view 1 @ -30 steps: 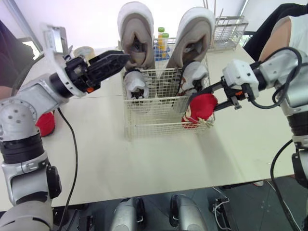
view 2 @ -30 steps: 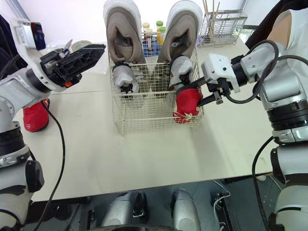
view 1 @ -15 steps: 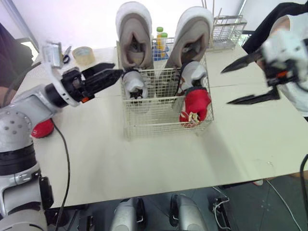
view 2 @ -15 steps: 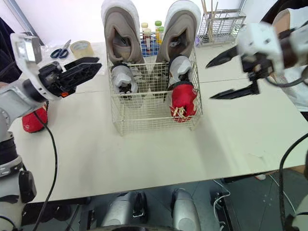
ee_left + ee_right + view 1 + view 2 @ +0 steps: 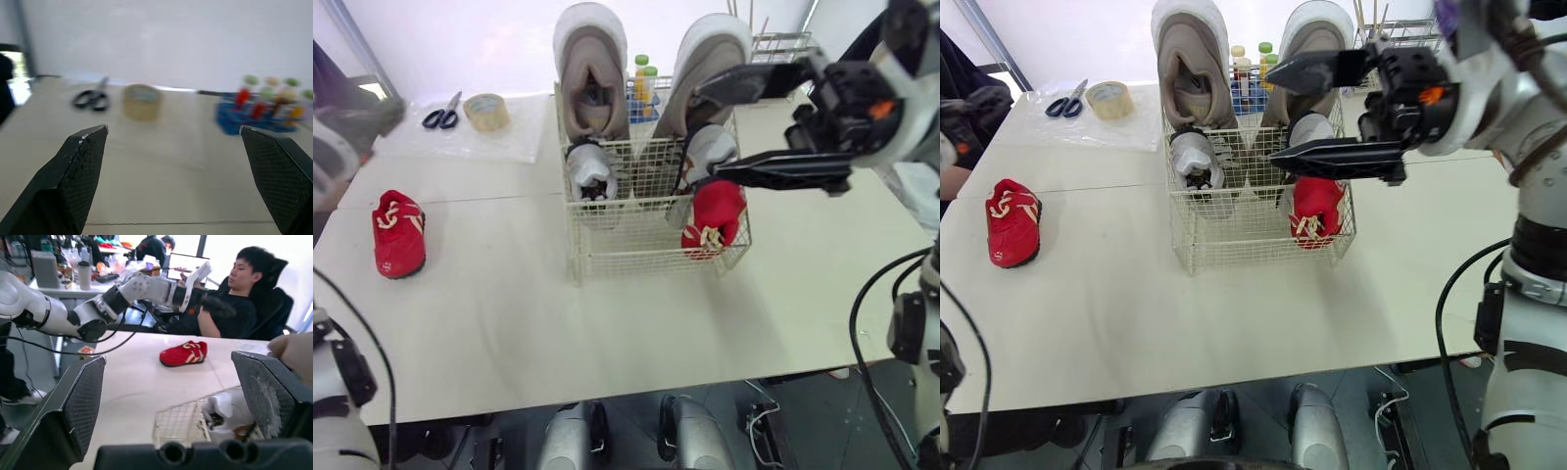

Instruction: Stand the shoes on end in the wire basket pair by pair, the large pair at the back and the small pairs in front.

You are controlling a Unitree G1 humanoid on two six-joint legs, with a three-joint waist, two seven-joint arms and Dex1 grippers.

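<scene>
red shoe is stood front-right in the wire basket, frame centre; its mate is seen flat at centre left, likely fetched next. right gripper and left gripper are held spread, empty, for that.

Left pincer spread wide, black textured fingers well apart, nothing between them. Pale counter beyond. Far side: black-handled scissors, tape roll just beside them, blue rack of coloured-capped bottles well apart. All blurred.
</scene>
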